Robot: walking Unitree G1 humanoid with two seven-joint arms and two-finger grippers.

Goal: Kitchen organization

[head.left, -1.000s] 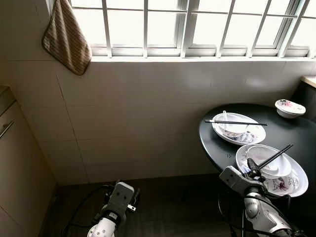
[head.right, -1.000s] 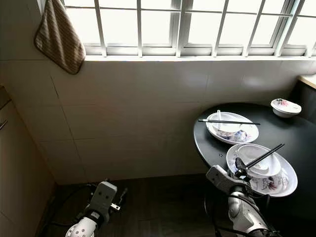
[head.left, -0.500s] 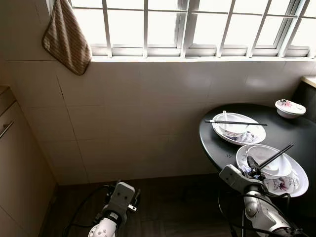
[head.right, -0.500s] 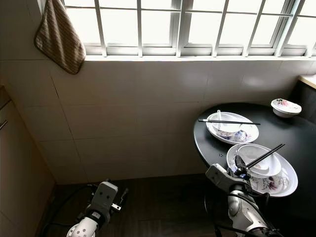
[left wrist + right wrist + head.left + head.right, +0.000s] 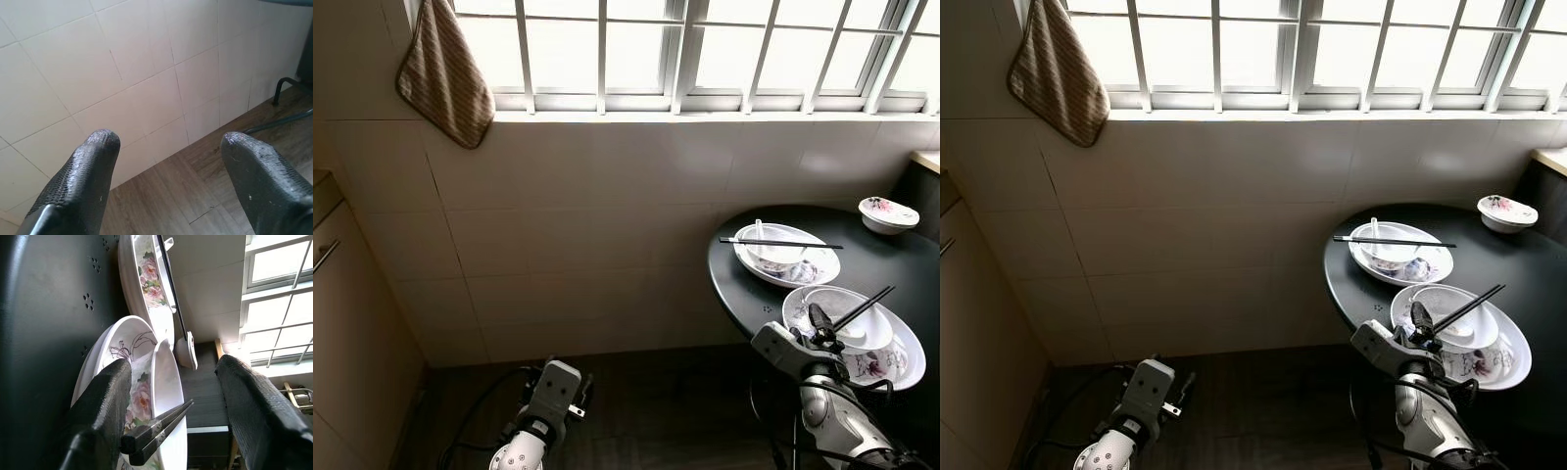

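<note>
A round black table (image 5: 744, 284) stands at the right. Its near white floral plate (image 5: 901, 367) holds a white bowl (image 5: 847, 323) with black chopsticks (image 5: 862, 306) across it. My right gripper (image 5: 173, 364) is open at this plate's left rim, one finger (image 5: 98, 416) on each side of the bowl (image 5: 168, 377) and the chopstick tips (image 5: 156, 428), touching nothing. A far plate (image 5: 813, 269) carries a bowl (image 5: 773, 253), a spoon and chopsticks (image 5: 781, 243). A small bowl (image 5: 888, 213) sits at the table's back. My left gripper (image 5: 168, 142) hangs open and empty, low near the tiled wall.
A striped towel (image 5: 443, 69) hangs by the barred window (image 5: 705, 49). A beige cabinet (image 5: 342, 323) stands at the left. A dark cable (image 5: 475, 411) loops on the wooden floor by my left arm. A counter corner (image 5: 928, 159) shows at the far right.
My right gripper has edged slightly to the right, closer over the near plate's rim. The left arm has not moved.
</note>
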